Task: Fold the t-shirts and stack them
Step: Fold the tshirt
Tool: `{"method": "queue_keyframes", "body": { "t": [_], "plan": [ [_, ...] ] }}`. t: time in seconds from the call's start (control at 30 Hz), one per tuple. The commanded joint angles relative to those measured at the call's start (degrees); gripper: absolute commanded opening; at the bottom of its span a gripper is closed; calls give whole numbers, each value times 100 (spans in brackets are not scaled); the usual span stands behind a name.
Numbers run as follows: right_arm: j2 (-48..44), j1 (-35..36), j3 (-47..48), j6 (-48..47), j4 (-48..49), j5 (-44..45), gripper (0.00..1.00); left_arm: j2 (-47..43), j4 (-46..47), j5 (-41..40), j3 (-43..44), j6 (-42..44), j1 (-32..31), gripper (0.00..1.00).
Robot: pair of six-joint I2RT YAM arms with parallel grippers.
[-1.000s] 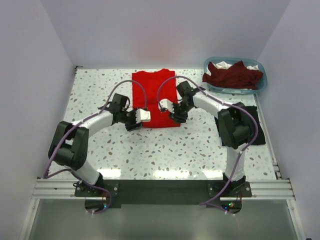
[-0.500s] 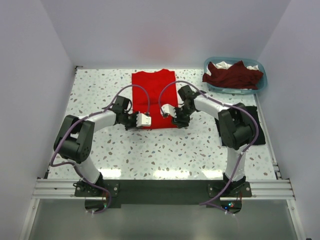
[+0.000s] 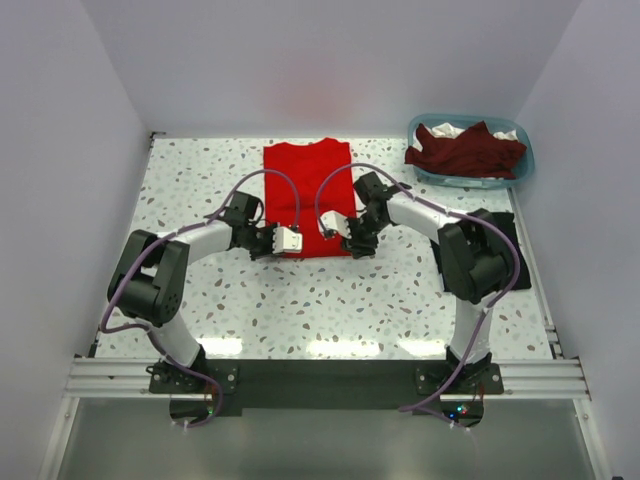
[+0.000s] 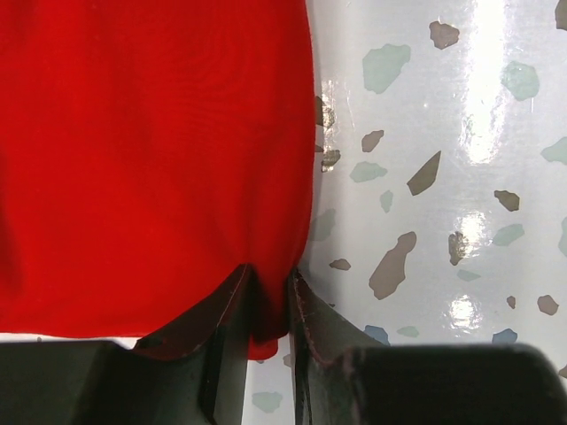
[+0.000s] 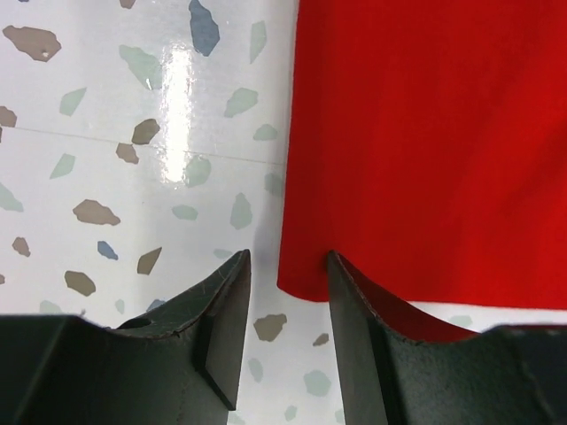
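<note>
**Left claw closes on the hem corner; right claw not yet shut**

From above, the left arm has swung in since a second ago, tucking its elbow toward the middle. The left claw (image 3: 275, 247) has come down onto the near left corner of the red t-shirt (image 3: 307, 185). The right claw (image 3: 350, 243) has only shuffled a little at the near right corner. The shirt lies flat at the middle of the table (image 3: 300, 300), collar toward the far wall. A maroon t-shirt (image 3: 465, 150) is heaped in the blue basket (image 3: 525, 160) at the far right. A black t-shirt (image 3: 512, 272) lies at the right edge, partly under the right arm. Nothing blocks the fold path.

The left wrist view shows the claw narrowed to a slit, with red cloth pinched between the fingers at the hem corner.

In the right wrist view the fingers stand apart, straddling the other hem corner with nothing gripped. I judge the fold toward the collar cannot start until this side closes too. Lifting with one corner held would skew the shirt.
</note>
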Motion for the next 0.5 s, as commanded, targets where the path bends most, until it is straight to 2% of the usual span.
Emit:
{"method": "queue_keyframes", "body": {
  "t": [0.0, 0.13, 0.17, 0.2, 0.23, 0.3, 0.47],
  "plan": [
    [235, 33, 28, -135, 205, -123, 43, 121, -175, 28, 53, 23, 60, 27],
    [350, 95, -77, -267, 223, -18, 39, 130, -227, 20, 97, -21, 68, 27],
    [359, 130, -165, -345, 231, 26, 31, 139, -228, 20, 114, -74, 77, 25],
    [350, 121, -218, -346, 275, 70, 25, 130, -236, 46, 132, -100, 77, 19],
    [341, 121, -245, -277, 293, 114, 12, 113, -315, 72, 176, -135, 86, 14],
    [298, 104, -175, -145, 249, 141, 0, -36, -403, 142, 211, -188, 121, 2],
    [-89, -63, 501, 620, 144, -8, 0, -563, -754, 450, 632, -452, 411, 0]
  ]
}}
